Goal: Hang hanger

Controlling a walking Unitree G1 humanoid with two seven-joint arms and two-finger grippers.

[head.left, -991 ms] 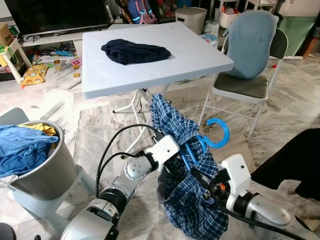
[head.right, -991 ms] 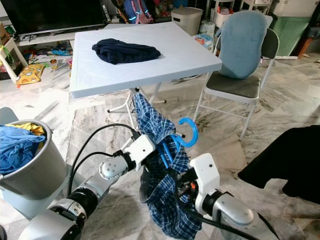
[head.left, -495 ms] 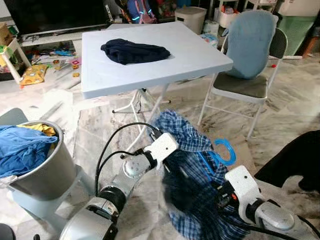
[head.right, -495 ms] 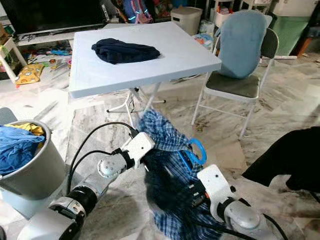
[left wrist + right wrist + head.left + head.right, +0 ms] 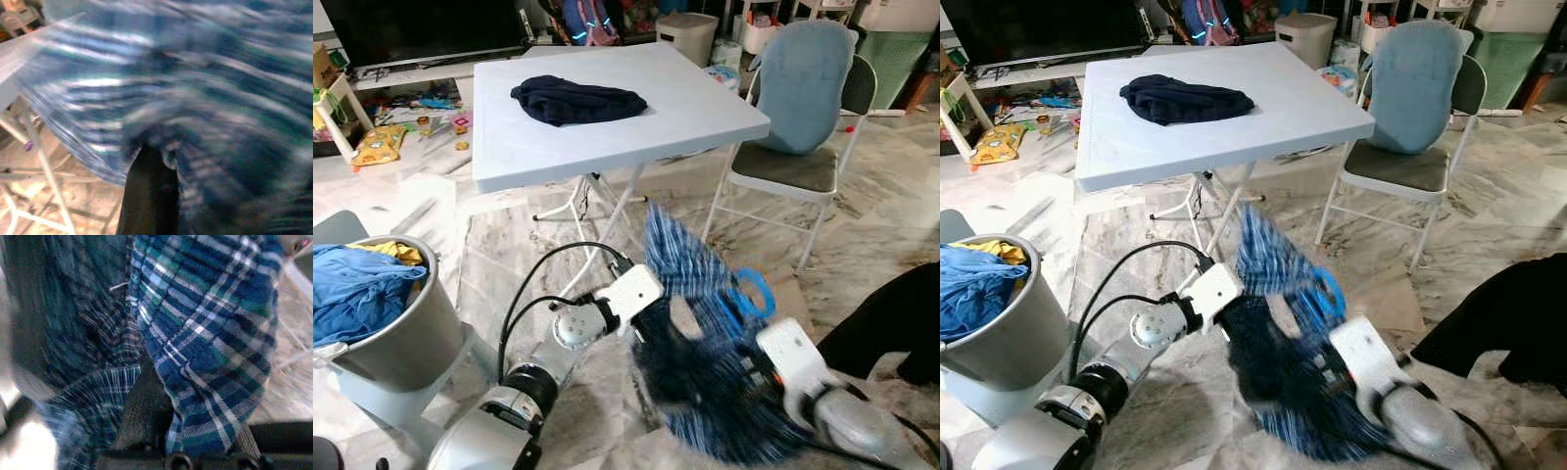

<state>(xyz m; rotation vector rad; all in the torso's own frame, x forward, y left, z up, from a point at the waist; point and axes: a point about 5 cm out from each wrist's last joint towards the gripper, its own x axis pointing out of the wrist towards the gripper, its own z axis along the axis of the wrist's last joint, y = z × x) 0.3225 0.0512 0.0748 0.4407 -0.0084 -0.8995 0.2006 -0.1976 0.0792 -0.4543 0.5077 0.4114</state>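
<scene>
One white folding table (image 5: 607, 127), one dark garment (image 5: 578, 101) on it; one plaid shirt (image 5: 705, 382); one blue hanger (image 5: 751, 292); one chair (image 5: 798, 117); one grey bucket (image 5: 411, 343) of clothes; two grippers at the shirt

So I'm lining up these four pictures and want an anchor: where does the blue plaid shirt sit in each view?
Left eye view: the plaid shirt, motion-blurred, hangs low and right of centre, between the two arms, below the white table.
Right eye view: low centre, again below the table's near edge.
Left wrist view: a blurred mass across most of the picture.
Right wrist view: sharp plaid draped over a black finger.
Shared landmark: the blue hanger hook beside the shirt, in both eye views.
</scene>
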